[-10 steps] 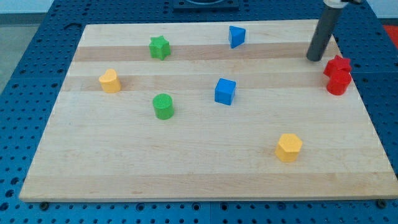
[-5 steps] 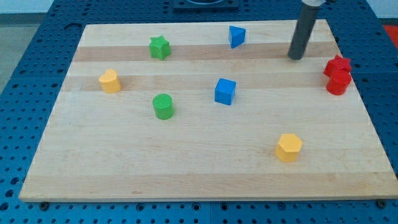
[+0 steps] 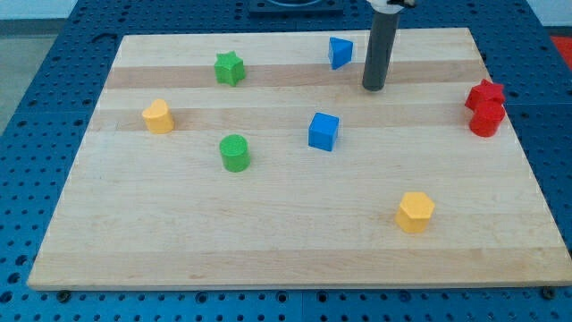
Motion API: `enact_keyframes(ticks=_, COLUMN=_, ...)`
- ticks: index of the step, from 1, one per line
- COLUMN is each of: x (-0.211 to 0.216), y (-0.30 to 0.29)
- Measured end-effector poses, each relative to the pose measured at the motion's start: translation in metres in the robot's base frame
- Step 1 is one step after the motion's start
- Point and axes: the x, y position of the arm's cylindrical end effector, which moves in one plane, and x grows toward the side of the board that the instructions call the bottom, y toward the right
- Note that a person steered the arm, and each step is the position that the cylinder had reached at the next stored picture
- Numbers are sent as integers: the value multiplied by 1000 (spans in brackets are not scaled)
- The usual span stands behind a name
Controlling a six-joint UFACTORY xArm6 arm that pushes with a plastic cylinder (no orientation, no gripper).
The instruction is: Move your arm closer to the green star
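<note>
On the pale wooden table point(image 3: 295, 259), going from the view's left, a yellow block with a rounded, heart-like top point(image 3: 158, 116) stands near the left edge. Next comes the green star-shaped block point(image 3: 230, 68), the task's thing, sitting toward the view's top left, well apart from everything else. Below it, lower in the view, is a green cylinder block point(image 3: 235, 153). Near the middle stands a blue cube point(image 3: 323, 131), and above it, close to the table's top edge, a smaller blue block point(image 3: 340, 52) whose shape I cannot make out for certain; it may be a wedge or triangle.

Just to the right of that upper blue block hangs the dark straight rod, and my tip point(image 3: 374, 88) rests on the table a little below and to the right of it, near but not touching. The tip is well to the right of the green star, with the upper blue block between them. The tool is only this plain rod: it has no jaws, so it grips nothing.

Further right, toward the view's bottom, sits a yellow hexagonal block point(image 3: 416, 212). At the right edge a red star-shaped block point(image 3: 485, 92) touches a red cylinder block point(image 3: 485, 121) just below it
</note>
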Motion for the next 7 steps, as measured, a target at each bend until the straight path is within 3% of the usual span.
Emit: enact_keyframes(ticks=7, x=4, y=-27)
